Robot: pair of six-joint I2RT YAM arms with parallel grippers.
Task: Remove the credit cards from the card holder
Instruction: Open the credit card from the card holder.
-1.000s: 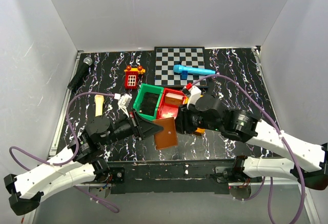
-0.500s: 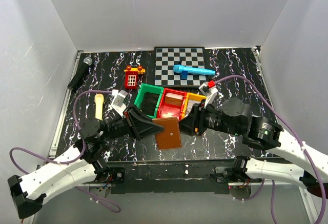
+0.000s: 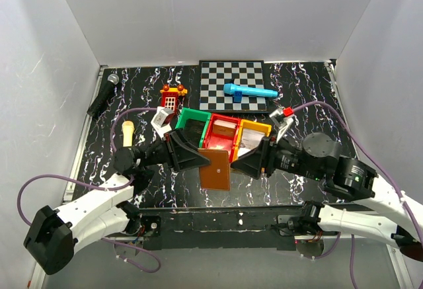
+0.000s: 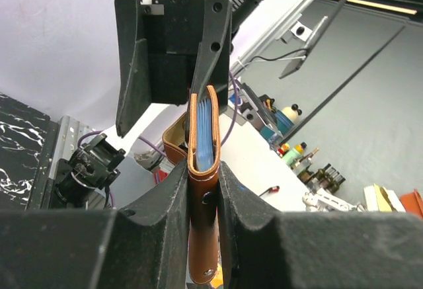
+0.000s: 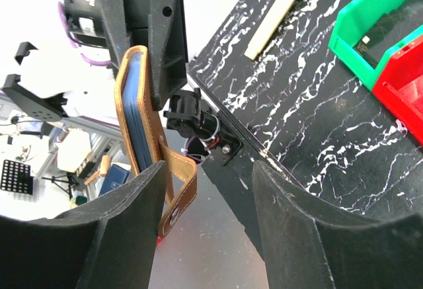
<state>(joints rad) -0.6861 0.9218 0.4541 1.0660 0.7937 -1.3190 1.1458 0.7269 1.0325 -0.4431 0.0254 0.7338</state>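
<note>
Leather of the card holder (image 3: 215, 168) is clamped edge-up between the fingers of the left gripper (image 3: 205, 161), lifted off the table (image 3: 274, 190) near its front edge, with its strap hanging loose. Blue layers (image 4: 205, 133) are seen inside; whether they are credit cards or pocket lining cannot be told. Just right of the card holder, the right gripper (image 5: 210, 170) is now spread wide and empty, where a second ago it was narrower and pressed against the holder's right edge. A release and retreat is judged from this, so a fresh reach is probably needed. Behind the card holder, a green bin (image 3: 195, 111), a red bin (image 3: 225, 116) and an orange bin (image 3: 254, 123) are lined up. No writing can be read.
</note>
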